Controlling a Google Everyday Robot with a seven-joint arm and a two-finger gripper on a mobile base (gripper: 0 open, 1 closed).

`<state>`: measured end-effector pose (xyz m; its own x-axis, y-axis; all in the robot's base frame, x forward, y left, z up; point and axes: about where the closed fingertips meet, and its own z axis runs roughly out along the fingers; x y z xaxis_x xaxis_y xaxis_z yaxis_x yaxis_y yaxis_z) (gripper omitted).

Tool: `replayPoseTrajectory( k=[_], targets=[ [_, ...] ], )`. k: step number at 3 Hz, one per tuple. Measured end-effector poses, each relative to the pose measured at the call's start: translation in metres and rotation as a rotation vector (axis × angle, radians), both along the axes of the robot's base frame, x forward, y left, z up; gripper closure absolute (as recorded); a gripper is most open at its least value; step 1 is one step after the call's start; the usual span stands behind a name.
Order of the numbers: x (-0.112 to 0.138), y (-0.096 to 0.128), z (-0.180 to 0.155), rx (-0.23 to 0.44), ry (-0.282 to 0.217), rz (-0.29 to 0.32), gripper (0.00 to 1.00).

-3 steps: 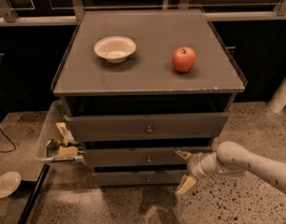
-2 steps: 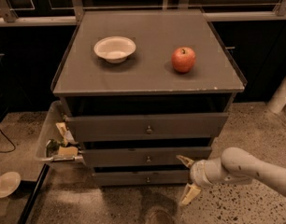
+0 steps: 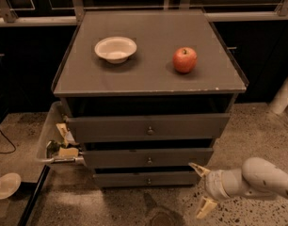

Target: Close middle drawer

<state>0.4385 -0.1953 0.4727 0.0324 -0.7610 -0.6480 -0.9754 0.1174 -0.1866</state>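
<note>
The grey wooden middle drawer (image 3: 120, 157), with a small round metal knob, sits between the taller grey top drawer (image 3: 191, 125) and the narrow bottom drawer (image 3: 120, 179), its inside hidden in shadow. The pale two-finger gripper (image 3: 202, 188) hangs low at the drawers' right, fingers spread wide around nothing. Whether its upper fingertip touches a drawer front is unclear, and its white arm (image 3: 261, 177) is cut off at the right edge.

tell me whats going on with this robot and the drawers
A robot arm's gripper hangs low at the right of a grey wooden chest, its fingers spread and holding nothing. It sits just off the right end of the grey middle drawer with the small round metal knob, apparently not touching it. A dark gap shows above that drawer's front, so it may not be fully in. A white bowl and a red apple sit on top.
</note>
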Motion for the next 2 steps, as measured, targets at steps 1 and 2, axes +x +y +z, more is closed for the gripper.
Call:
replayPoseTrajectory(
  k=[1, 2],
  targets=[
    [-0.009, -0.023, 0.019, -0.048, -0.037, -0.039, 0.0],
    [-0.016, -0.04, 0.04, -0.095, -0.083, -0.066, 0.0]
  ],
)
